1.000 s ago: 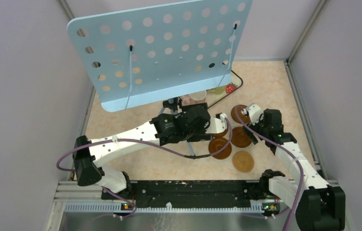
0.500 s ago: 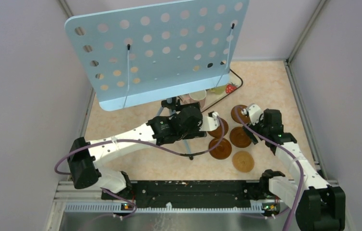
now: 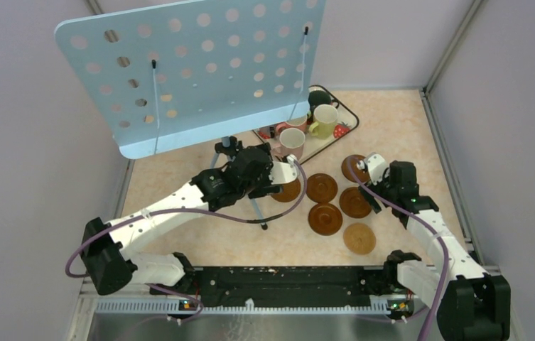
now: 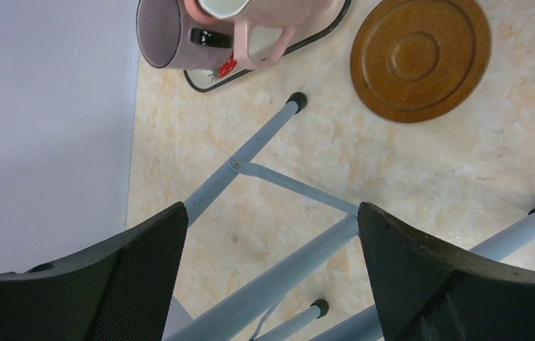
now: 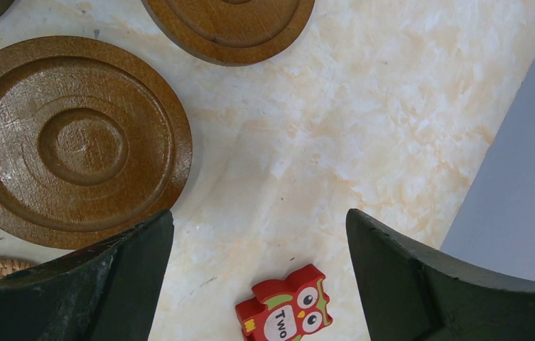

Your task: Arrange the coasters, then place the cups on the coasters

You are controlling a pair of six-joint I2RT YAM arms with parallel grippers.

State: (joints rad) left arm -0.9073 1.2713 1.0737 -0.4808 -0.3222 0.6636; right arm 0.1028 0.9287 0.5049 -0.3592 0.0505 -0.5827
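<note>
Beige marbled worktop carries six brown coasters; your left claw and right claw both stand spread wide, holding nothing.

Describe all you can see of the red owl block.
The owl block is flat, red and painted-looking, with big white eyes, an orange beak, green wings and a white belly reading "Two". It lies face up, askew, on the marbled table, clear of the coasters, seen between the open jaws of the right gripper, touching neither.
</note>
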